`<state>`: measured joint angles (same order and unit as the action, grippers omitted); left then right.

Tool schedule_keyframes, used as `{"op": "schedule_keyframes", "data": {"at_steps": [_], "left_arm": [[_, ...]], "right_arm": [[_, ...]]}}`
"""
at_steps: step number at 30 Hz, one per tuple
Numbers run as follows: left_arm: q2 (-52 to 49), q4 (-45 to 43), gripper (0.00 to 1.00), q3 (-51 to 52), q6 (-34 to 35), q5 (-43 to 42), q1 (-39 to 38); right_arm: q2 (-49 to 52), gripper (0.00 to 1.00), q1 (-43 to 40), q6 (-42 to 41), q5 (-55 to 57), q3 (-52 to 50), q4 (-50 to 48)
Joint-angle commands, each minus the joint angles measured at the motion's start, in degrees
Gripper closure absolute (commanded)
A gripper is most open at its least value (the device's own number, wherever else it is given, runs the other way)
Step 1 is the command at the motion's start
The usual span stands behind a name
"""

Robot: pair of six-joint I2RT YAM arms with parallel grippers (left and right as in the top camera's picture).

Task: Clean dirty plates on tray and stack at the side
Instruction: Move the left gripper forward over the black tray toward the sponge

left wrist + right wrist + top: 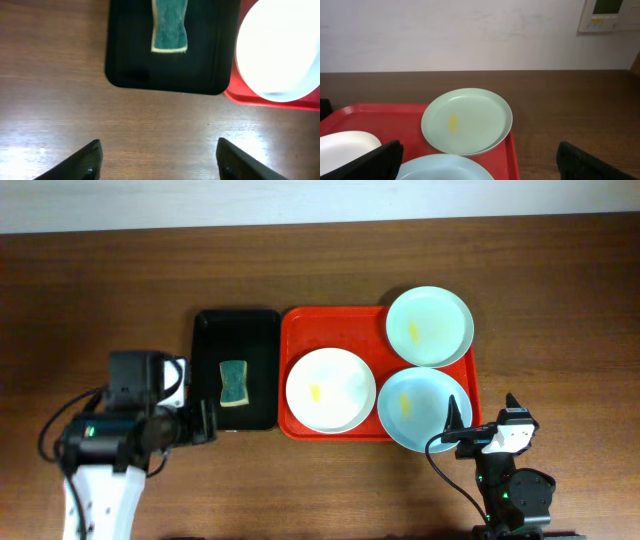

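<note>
**Dirty plates (324, 389) all sitting on the red tray (300, 322), both tools empty**

All three show a yellow smear. The white plate (280, 50) is at the tray's left, the upper blue-green plate (430, 326) in the far right corner, and the lower blue-green plate (418, 408) in the near right corner. The sponge (233, 382) lies untouched in the black tray (236, 330) just beside the red one. The left tool (159, 160) hangs over bare counter (100, 280) near the black tray, fingers spread wide with nothing between them. The right tool (477, 162) is spread wide too, right at the lower plate's edge.

What worries me: the plates are packed tight (both blue-green ones look like they ride over the tray rim on the right). A push from the sponge could skate one off onto the counter or shove it into its neighbour. Wiping with nothing pinning the plate would be the likely cause. The sponge also looks thin and flat, so a shallow grab might just scrape the black tray.
</note>
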<state>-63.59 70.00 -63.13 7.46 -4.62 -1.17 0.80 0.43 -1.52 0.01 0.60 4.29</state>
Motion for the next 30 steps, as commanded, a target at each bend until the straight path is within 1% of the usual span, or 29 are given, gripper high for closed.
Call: {"op": "schedule_keyframes", "data": {"at_steps": [1,7,12,14,16,17,18,20,21,23,25,28,29,30], "left_arm": [[-2.4,-2.23,0.28,-0.79,-0.24,-2.08,-0.28],[-2.4,-5.27,0.3,-0.79,-0.07,0.17,-0.28],[-2.47,-5.27,0.28,-0.72,0.17,0.42,-0.28],[-2.47,-5.27,0.19,-0.72,0.2,0.55,-0.28],[-2.47,-5.25,0.18,-0.72,0.74,0.55,-0.28],[-2.47,-5.29,0.25,-0.72,0.83,0.55,-0.28],[-2.47,-5.31,0.37,-0.72,0.81,0.57,-0.28],[-2.47,-5.35,0.56,-0.72,0.81,0.55,-0.28],[-2.47,-5.35,0.69,-0.72,0.81,0.55,-0.28],[-2.47,-5.35,0.85,-0.72,0.81,0.57,-0.28],[-2.47,-5.29,0.89,-0.68,0.81,0.55,-0.28],[-2.47,-4.61,0.92,-0.52,0.83,0.48,-0.28],[-2.47,-4.37,0.89,-0.35,0.83,0.35,-0.28],[-2.47,-4.31,0.79,0.17,0.83,0.31,-0.28]], "right_arm": [[-0.59,0.02,0.33,-0.48,0.7,-0.28,0.33],[-0.59,0.02,0.33,-0.48,0.7,-0.28,0.33],[-0.59,0.02,0.33,-0.48,0.7,-0.28,0.33],[-0.59,0.02,0.33,-0.48,0.7,-0.28,0.33],[-0.59,0.02,0.33,-0.48,0.7,-0.28,0.33],[-0.59,0.02,0.33,-0.48,0.7,-0.28,0.33],[-0.59,0.02,0.33,-0.48,0.7,-0.28,0.33],[-0.59,0.02,0.33,-0.48,0.7,-0.28,0.33],[-0.59,0.02,0.33,-0.48,0.7,-0.28,0.33],[-0.59,0.02,0.33,-0.48,0.7,-0.28,0.33],[-0.59,0.02,0.33,-0.48,0.7,-0.28,0.33],[-0.59,0.02,0.33,-0.48,0.7,-0.28,0.33],[-0.59,0.02,0.33,-0.48,0.7,-0.28,0.33],[-0.59,0.02,0.33,-0.48,0.7,-0.28,0.33]]}}
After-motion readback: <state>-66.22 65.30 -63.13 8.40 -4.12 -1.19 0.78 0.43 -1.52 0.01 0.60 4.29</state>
